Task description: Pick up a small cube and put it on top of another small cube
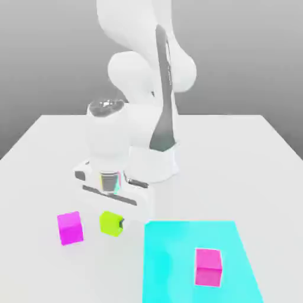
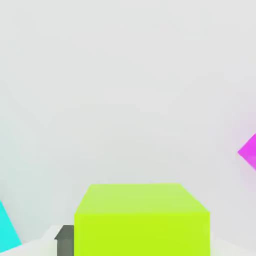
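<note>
A lime cube [image 1: 110, 223] rests on the white table [image 1: 53, 148], toward the exterior view's left. My gripper [image 1: 112, 225] has come down over it and is shut on it, with a dark fingertip [image 1: 121, 223] pressed against the cube's side. In the hand view the lime cube [image 2: 142, 220] looms close, and a grey fingertip [image 2: 65, 239] lies flush against its edge. A magenta cube [image 1: 70, 228] stands just beside the lime one, apart from it, and its corner [image 2: 248, 151] shows in the hand view. A second pink cube [image 1: 208, 267] sits on a cyan patch [image 1: 177, 248].
The cyan patch covers the front of the table toward the exterior view's right, and a corner of it [image 2: 7, 230] shows in the hand view. The arm's white base [image 1: 154, 160] rises just behind the gripper.
</note>
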